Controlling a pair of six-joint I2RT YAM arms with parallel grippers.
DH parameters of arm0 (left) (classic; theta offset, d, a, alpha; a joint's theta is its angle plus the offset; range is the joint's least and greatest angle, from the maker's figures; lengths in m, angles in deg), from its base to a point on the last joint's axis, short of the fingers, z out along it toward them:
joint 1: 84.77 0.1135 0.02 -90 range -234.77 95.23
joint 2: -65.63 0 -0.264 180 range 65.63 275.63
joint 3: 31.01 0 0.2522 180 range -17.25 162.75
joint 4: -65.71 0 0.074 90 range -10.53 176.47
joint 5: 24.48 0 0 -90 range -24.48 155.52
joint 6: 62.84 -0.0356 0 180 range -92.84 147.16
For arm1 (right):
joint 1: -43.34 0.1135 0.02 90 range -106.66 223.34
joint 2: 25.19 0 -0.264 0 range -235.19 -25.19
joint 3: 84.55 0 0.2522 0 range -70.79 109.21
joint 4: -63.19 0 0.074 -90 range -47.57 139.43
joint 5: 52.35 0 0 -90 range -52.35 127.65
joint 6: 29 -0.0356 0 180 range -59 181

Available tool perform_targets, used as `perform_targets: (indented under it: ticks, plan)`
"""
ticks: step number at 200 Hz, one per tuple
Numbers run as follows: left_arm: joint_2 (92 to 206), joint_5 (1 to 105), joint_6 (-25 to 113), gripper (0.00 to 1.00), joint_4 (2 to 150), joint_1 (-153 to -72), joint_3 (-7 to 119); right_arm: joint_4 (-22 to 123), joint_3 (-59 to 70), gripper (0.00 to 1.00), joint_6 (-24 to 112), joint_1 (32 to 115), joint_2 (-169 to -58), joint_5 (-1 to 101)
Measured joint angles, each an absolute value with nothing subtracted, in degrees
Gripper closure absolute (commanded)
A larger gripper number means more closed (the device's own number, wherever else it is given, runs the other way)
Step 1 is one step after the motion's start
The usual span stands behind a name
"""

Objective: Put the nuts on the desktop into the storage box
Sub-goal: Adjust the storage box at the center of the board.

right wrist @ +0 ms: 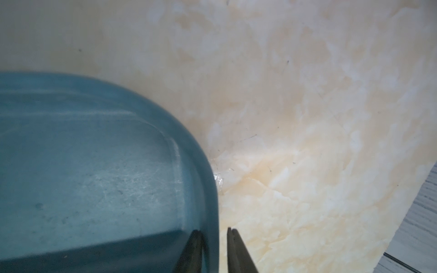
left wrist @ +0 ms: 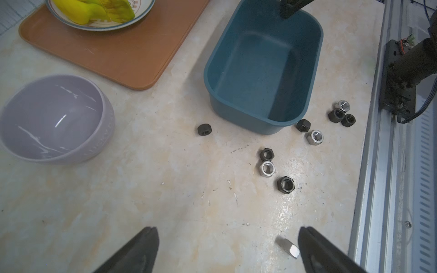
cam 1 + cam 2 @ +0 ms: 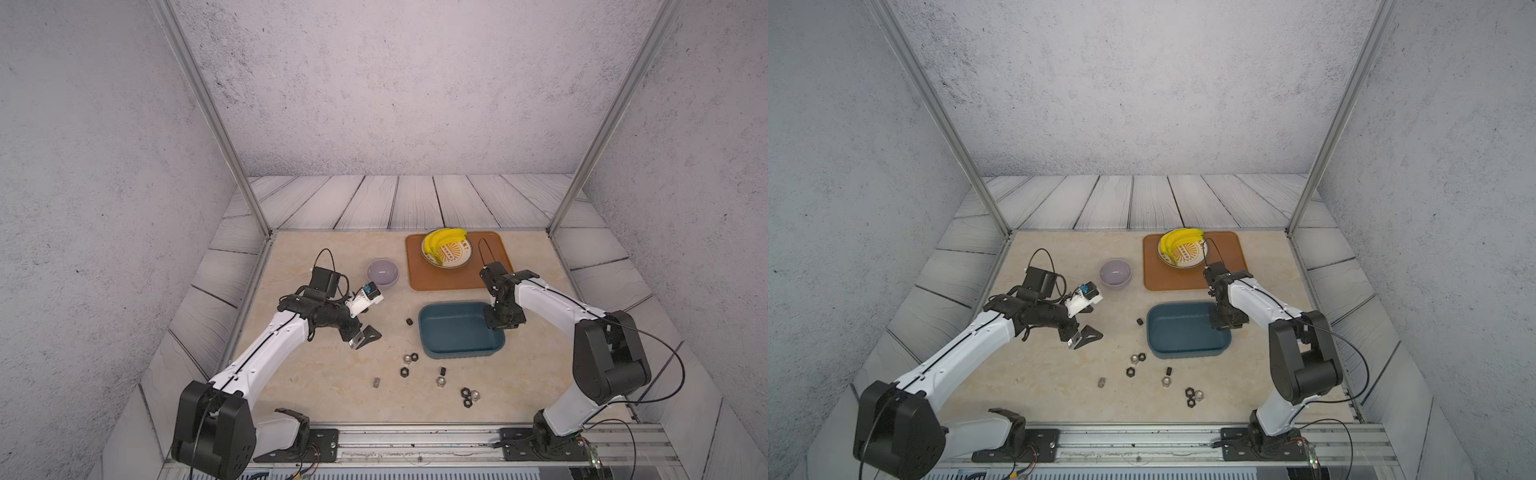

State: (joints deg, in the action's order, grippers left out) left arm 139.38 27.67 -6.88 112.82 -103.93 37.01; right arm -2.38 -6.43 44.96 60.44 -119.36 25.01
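The blue storage box [image 3: 453, 332] sits on the desk [image 3: 324, 399]. The right claw [image 1: 212, 229] has one finger inside the box wall and one outside, close together. I cannot tell if they pinch it. Nothing else is in the box. All ten nuts [image 3: 403, 371] lie on the desk outside the box, six black and four silver. One black nut [image 3: 409, 322] is just beside the box. One silver nut [image 2: 287, 244] lies farthest from the box. The left claw [image 2: 227, 230] is wide open and holds nothing. Past the box, one purple bowl [image 3: 382, 273] shows its shiny inside and outer wall. One plate [image 3: 457, 262] with bananas [image 3: 442, 239] rests on one orange tray [image 3: 436, 280].
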Motion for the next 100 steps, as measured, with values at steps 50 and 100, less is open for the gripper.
perform_targets:
  ticks: [50, 100]
  plan:
    - [146.4, 23.98, -13.9, 0.02, 111.81, -106.22, 42.34, -2.87, -7.28, 0.59, 43.37, 58.41, -115.66, 23.81]
    - [156.52, 27.7, -19.23, 0.04, 112.66, -112.47, 49.23, -4.68, -5.77, 0.49, 42.43, 58.36, -106.37, 25.38]
